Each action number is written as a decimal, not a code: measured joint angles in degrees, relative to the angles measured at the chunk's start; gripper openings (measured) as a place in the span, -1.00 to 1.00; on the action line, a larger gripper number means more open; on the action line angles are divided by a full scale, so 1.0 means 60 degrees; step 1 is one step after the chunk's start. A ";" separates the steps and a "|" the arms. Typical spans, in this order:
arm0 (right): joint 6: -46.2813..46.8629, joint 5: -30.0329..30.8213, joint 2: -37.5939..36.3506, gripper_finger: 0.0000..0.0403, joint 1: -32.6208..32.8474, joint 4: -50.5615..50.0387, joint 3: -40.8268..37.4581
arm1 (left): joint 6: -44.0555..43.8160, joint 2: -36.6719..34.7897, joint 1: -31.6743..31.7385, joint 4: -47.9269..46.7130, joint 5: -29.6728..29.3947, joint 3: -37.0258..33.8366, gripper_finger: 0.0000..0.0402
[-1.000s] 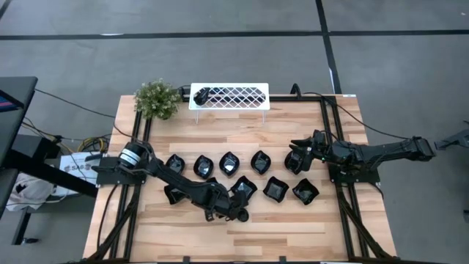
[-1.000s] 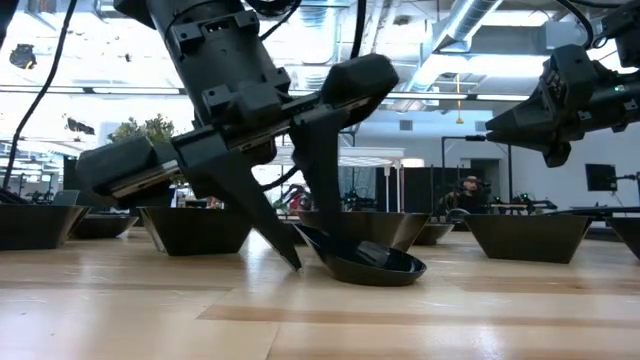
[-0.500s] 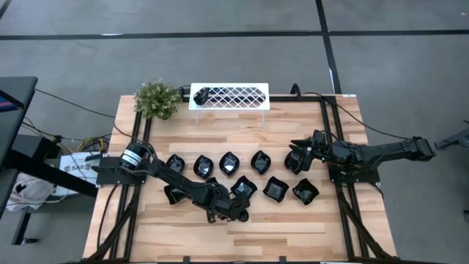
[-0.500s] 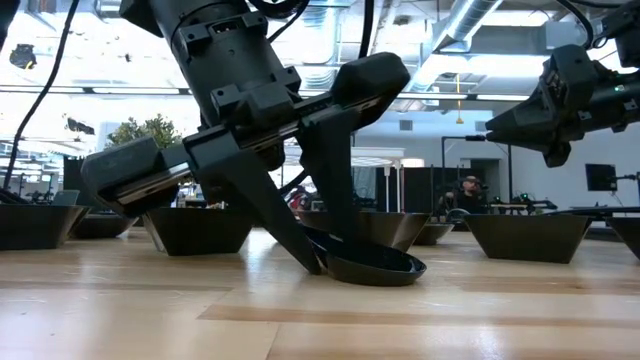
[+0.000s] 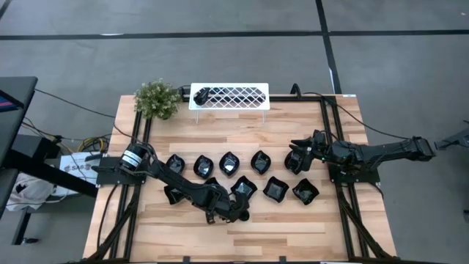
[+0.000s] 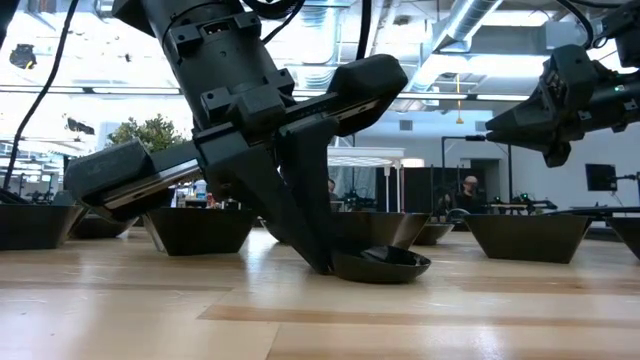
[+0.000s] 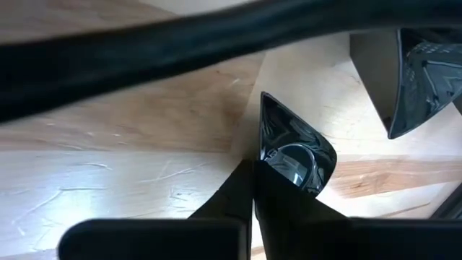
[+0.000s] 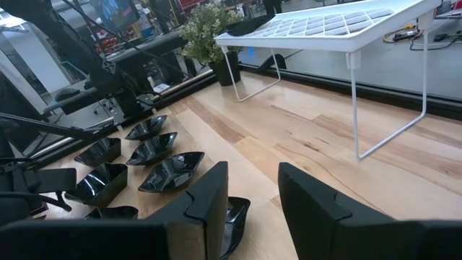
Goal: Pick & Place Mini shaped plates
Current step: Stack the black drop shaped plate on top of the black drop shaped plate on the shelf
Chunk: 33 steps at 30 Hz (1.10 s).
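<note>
On the wooden bench (image 5: 293,220), the left arm reaches across the near row of mini shaped plates (image 5: 229,163), hiding some of them, so an exact count is uncertain; roughly ten black dishes show from above in two rows at mid-bench. The left tool (image 6: 318,262) has its fingers pressed together on the rim of one teardrop plate (image 6: 382,264) resting on the near part of the bench. The right tool (image 8: 249,198) hovers spread over a dish (image 8: 234,213) at the rows' right end.
</note>
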 joint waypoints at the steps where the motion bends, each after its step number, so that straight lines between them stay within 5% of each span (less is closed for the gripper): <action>1: 0.0000 0.0000 0.0000 -0.41 0.0003 -0.0001 0.0000 | 0.0000 0.0000 0.0000 0.0001 0.0000 0.0000 -0.95; 14: -0.0004 0.0000 -0.0003 -0.41 0.0004 0.0000 0.0000 | 0.0190 -0.0634 -0.0293 0.0018 0.0896 -0.0044 -0.95; 26: -0.0004 0.0000 0.0000 -0.41 0.0002 0.0000 0.0002 | 0.5299 -0.3516 -0.0615 -0.0307 0.0761 -0.0022 -0.97; 33: 0.0000 0.0000 0.0000 -0.41 0.0004 -0.0004 0.0004 | 0.7494 -0.5311 0.0288 -0.2694 0.0632 -0.0007 -0.97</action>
